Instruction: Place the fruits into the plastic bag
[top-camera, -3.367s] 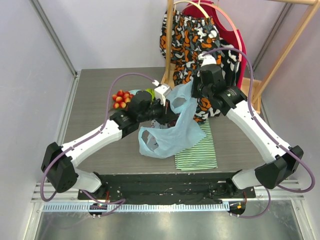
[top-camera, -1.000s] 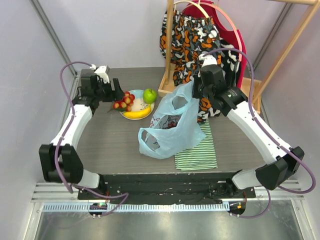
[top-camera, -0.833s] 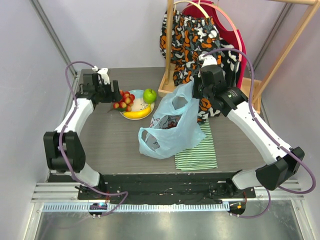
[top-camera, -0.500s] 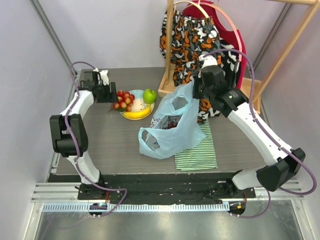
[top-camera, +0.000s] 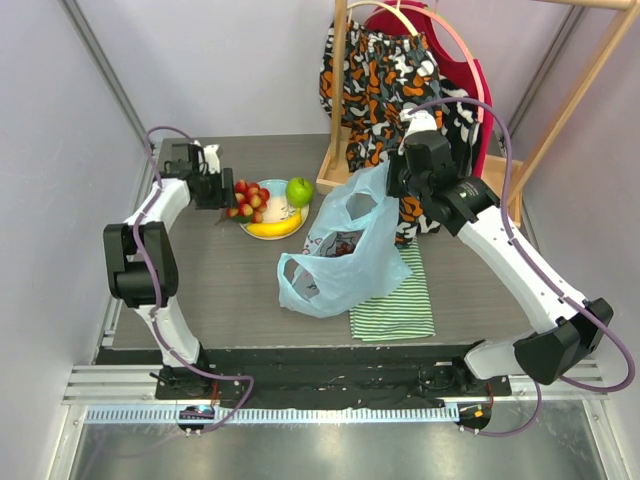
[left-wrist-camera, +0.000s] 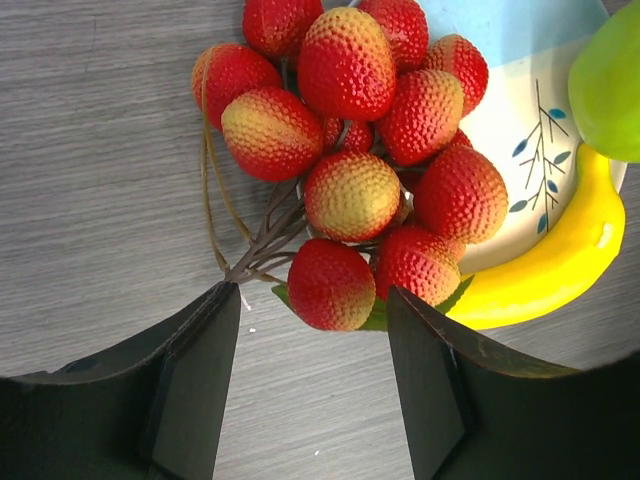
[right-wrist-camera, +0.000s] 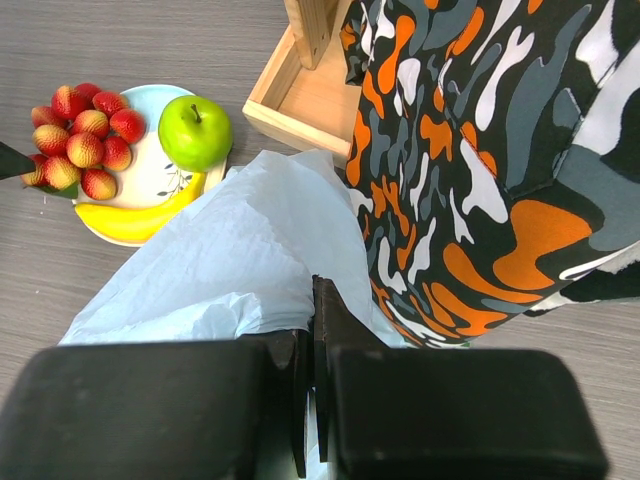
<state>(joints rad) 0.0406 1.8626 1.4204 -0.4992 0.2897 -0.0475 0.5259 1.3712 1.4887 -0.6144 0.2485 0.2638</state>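
Note:
A bunch of red lychees (top-camera: 247, 200) (left-wrist-camera: 360, 150) lies on the left edge of the pale plate (top-camera: 287, 207) (left-wrist-camera: 520, 170). On the same plate are a green apple (top-camera: 299, 190) (right-wrist-camera: 195, 132) and a yellow banana (top-camera: 273, 228) (left-wrist-camera: 550, 280). My left gripper (top-camera: 228, 193) (left-wrist-camera: 310, 300) is low on the table just left of the bunch. Its jaws are apart, and the nearest lychee sits at their tips, untouched. My right gripper (top-camera: 392, 185) (right-wrist-camera: 313, 300) is shut on the top of the light-blue plastic bag (top-camera: 345, 255) (right-wrist-camera: 230, 270), holding it up with its mouth open.
A green-and-white striped cloth (top-camera: 395, 300) lies under the bag's right side. Behind it stands a wooden rack (top-camera: 340, 90) with a tray base (right-wrist-camera: 300, 100), draped with an orange-and-black patterned garment (top-camera: 385, 70) (right-wrist-camera: 480, 150) close to my right gripper.
The left arm left the bag's mouth and swung to the table's far left. Over the last second it folded back, its gripper stayed by the lychees and its jaws narrowed a little. The right arm held still.

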